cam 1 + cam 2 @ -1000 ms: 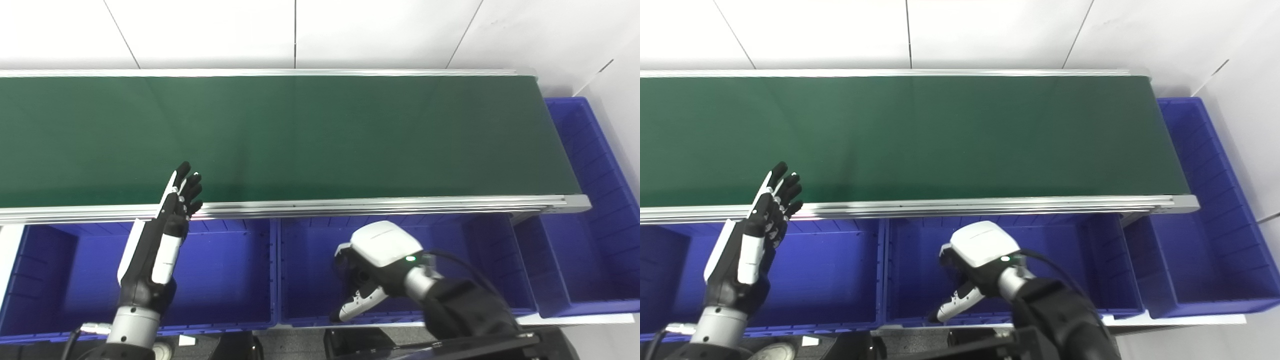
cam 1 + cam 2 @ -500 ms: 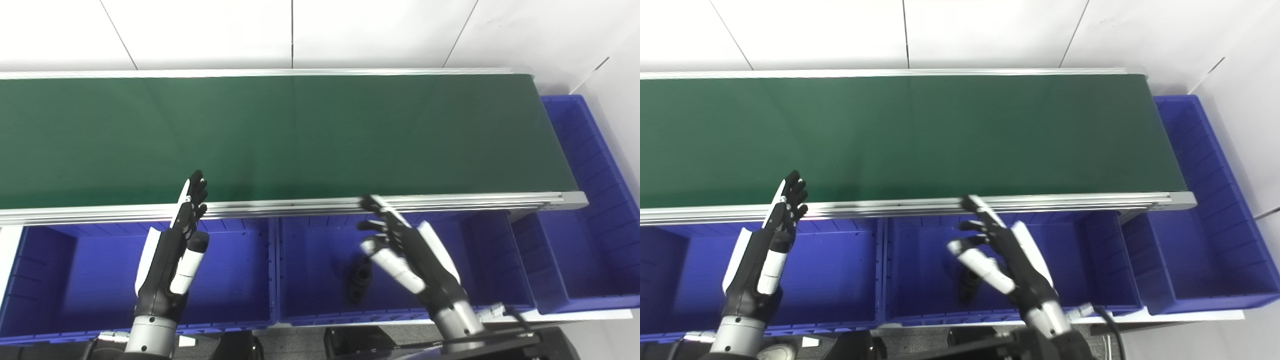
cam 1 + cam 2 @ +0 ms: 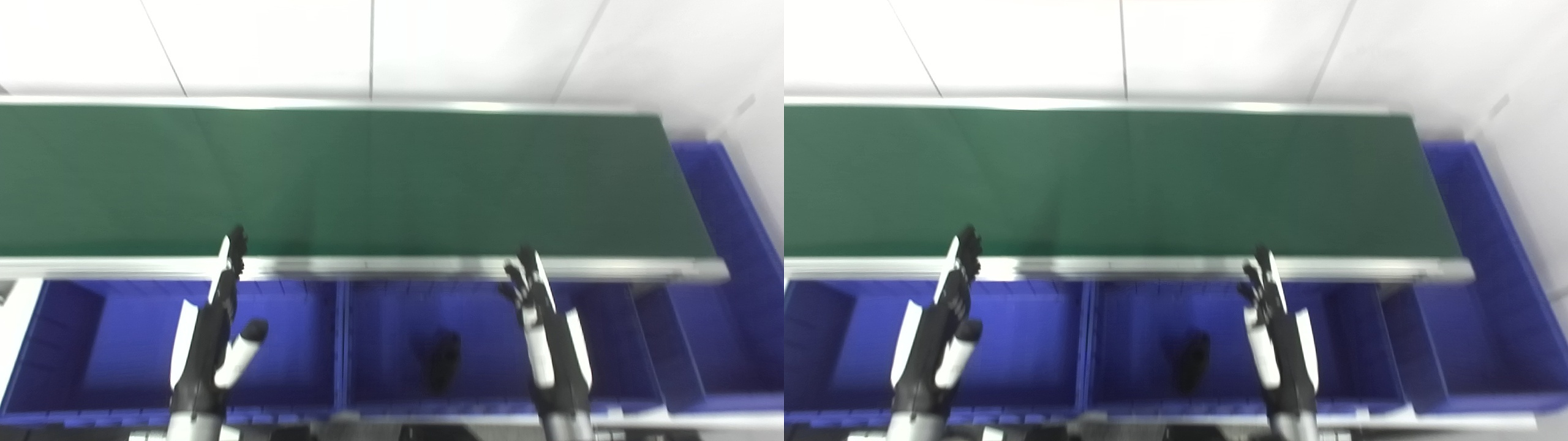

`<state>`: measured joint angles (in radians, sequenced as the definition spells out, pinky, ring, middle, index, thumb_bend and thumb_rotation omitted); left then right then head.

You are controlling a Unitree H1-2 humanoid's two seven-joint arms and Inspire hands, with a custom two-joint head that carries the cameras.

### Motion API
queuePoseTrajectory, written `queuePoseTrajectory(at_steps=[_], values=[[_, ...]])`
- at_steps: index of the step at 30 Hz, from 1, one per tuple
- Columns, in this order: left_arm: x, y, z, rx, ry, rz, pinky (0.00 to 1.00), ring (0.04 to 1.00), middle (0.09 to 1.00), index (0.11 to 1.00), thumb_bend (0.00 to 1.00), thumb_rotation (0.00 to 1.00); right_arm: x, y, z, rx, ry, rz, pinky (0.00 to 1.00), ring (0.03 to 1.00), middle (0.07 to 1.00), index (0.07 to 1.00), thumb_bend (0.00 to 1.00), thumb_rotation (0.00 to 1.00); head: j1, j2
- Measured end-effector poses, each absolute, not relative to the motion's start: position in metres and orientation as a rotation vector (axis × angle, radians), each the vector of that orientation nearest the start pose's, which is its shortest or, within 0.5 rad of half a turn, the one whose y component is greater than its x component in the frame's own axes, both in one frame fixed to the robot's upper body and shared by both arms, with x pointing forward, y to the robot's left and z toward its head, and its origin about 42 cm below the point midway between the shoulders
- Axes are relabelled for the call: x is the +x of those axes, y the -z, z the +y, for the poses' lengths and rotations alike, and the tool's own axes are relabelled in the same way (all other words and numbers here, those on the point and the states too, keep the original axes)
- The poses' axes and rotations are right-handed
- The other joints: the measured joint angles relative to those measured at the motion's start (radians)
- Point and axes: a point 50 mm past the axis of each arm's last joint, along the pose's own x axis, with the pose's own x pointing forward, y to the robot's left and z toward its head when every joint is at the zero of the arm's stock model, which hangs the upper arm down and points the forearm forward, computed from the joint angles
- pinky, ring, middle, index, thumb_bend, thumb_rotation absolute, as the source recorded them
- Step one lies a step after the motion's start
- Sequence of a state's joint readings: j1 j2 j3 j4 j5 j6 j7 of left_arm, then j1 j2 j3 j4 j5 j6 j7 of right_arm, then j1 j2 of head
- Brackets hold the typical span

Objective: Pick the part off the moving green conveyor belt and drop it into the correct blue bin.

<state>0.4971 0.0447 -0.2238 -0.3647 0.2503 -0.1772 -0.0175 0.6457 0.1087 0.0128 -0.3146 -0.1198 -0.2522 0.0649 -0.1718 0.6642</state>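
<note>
1. Part (image 3: pixel 442 360) first: a dark lump on the floor of the middle blue bin (image 3: pixel 380 392), not on the green conveyor belt (image 3: pixel 367 184), whose visible stretch carries nothing. I judge the drop done, though I cannot say from here whether this is the correct bin.

2. Far left, my left hand (image 3: pixel 214 334) stands upright over the left blue bin (image 3: pixel 92 392), fingers straight and pointing at the belt's near rail, thumb splayed out to the side. It holds nothing.

3. Moving right, the part lies between my two hands, and lower in the picture than either set of fingertips. Its long axis seems to run roughly toward and away from me, but the blur makes that only a guess.

4. Further right, my right hand (image 3: pixel 551 340) is raised over the right half of the same middle bin, fingers extended toward the rail, empty. It is the nearer of the two to the part, which sits just to its left and below it. The left hand is well apart, across a bin wall.

5. Far right, another blue bin (image 3: pixel 735 245) wraps round the belt's end; its far side is cut off by the frame.

6. Both views are smeared, so the part's shape and my fingers are hard to make out. My wrists run out of the bottom edge. Any next part would come along the belt, and none is in sight yet.
</note>
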Motion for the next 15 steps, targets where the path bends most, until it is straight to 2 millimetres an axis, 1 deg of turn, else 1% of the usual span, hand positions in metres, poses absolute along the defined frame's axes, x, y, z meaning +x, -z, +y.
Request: queuePoseTrajectory(at_steps=[1,2,3,4,7,12,15], values=[[0.1231,-0.1089,0.1822,0.217,0.148,-0.073,0.99,1.0,1.0,1.0,0.73,0.98,0.0784,-0.0877,-0.2044,-0.061,0.111,0.059,0.92,0.985,1.0,1.0,0.8,1.0,0.0,0.0],[0.123,-0.1085,0.1823,0.224,0.146,-0.078,0.98,1.0,1.0,1.0,0.74,0.98,0.0789,-0.0873,-0.2041,-0.061,0.112,0.054,0.93,0.988,1.0,1.0,0.8,1.0,0.005,-0.011],[0.1229,-0.1081,0.1824,0.228,0.145,-0.082,0.98,1.0,1.0,1.0,0.75,0.97,0.0792,-0.0868,-0.2038,-0.064,0.112,0.046,0.93,0.992,1.0,1.0,0.79,1.0,0.005,-0.011],[0.1228,-0.1077,0.1825,0.228,0.141,-0.085,0.97,1.0,1.0,1.0,0.76,0.97,0.0793,-0.0859,-0.2039,-0.071,0.113,0.039,0.93,0.993,1.0,1.0,0.79,1.0,0.006,-0.02],[0.1224,-0.105,0.1826,0.225,0.134,-0.085,0.95,1.0,1.0,1.0,0.79,0.96,0.0786,-0.0817,-0.2053,-0.095,0.102,0.044,0.95,1.0,1.0,1.0,0.81,1.0,0.009,-0.034],[0.1231,-0.105,0.1802,0.209,0.109,-0.082,0.97,1.0,1.0,1.0,0.77,0.97,0.079,-0.0832,-0.2059,-0.127,0.09,0.019,0.95,1.0,1.0,1.0,0.8,1.0,0.008,-0.029],[0.1234,-0.1053,0.1806,0.206,0.104,-0.083,0.97,1.0,1.0,1.0,0.78,0.97,0.0815,-0.084,-0.2042,-0.14,0.075,0.004,0.96,1.0,1.0,1.0,0.79,1.0,0.0,-0.015]])
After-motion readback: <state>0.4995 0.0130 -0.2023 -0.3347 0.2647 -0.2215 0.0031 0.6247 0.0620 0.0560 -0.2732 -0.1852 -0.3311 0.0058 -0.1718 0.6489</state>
